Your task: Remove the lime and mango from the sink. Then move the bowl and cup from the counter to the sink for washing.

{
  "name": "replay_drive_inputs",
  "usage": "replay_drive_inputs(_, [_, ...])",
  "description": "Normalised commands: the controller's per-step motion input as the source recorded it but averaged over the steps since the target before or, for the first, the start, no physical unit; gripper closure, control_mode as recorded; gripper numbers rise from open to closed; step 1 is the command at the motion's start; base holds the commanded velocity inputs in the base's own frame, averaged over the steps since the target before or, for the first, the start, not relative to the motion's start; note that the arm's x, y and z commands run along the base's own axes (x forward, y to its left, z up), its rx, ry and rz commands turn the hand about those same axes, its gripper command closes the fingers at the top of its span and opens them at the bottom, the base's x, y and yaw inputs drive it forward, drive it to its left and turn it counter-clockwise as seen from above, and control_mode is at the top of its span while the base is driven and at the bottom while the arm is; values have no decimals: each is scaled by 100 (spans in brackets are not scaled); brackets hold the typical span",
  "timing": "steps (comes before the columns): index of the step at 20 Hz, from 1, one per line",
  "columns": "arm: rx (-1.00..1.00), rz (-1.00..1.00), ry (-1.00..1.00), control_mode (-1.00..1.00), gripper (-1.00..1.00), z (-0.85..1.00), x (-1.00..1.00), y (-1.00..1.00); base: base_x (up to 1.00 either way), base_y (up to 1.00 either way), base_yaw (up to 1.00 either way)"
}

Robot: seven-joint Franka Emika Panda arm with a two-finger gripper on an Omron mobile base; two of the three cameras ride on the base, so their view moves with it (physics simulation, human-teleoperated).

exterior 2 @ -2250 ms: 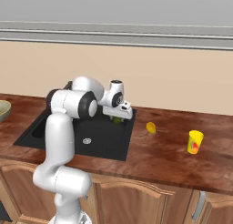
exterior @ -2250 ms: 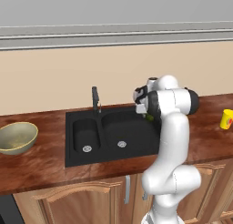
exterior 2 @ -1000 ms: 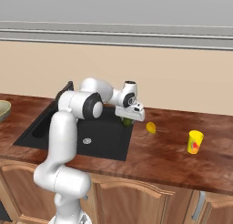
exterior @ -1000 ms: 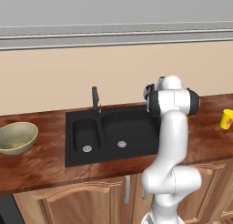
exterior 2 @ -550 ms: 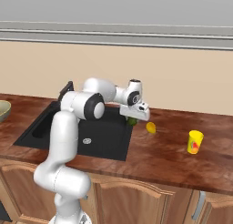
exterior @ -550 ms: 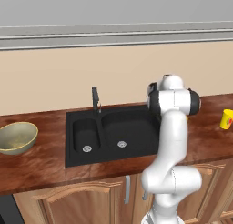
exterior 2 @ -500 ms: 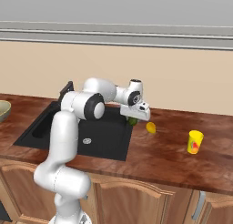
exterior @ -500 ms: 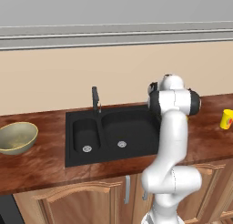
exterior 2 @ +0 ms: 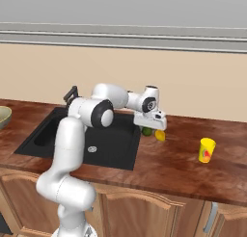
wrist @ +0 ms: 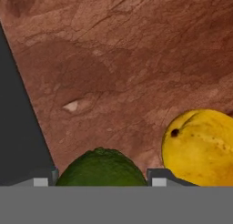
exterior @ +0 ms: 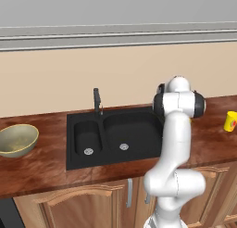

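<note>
Hand view | hand (wrist: 101, 182) jaws clamped on lime (wrist: 101, 167) | mango (wrist: 200, 145) just beside, on counter (wrist: 127, 59)

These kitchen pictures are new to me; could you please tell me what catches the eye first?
The white arm reaches over the right end of the black sink, its gripper low over the reddish counter. Between its fingers sits the green lime, close beside the yellow mango lying on the counter. Further right stands the yellow cup; the tan bowl sits far left.
</note>
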Motion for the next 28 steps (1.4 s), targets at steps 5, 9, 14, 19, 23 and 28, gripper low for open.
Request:
replay_drive_inputs(5, [0, -1, 5, -100, 100, -5, -17, -32, 0, 0, 0])
replay_drive_inputs(9, [0, -2, 5, -100, 100, -6, -17, -31, 0, 0, 0])
replay_drive_inputs(14, [0, -2, 6, -100, 100, -8, -17, -32, 0, 0, 0])
replay_drive_inputs(19, [0, -2, 9, -100, 100, -13, -10, -31, 0, 0, 0])
replay_drive_inputs(23, [0, 0, 7, -100, 100, -13, -1, -25, 0, 0, 0])
replay_drive_inputs(28, [3, 0, 7, -100, 100, -17, 0, -19, 0, 0, 0])
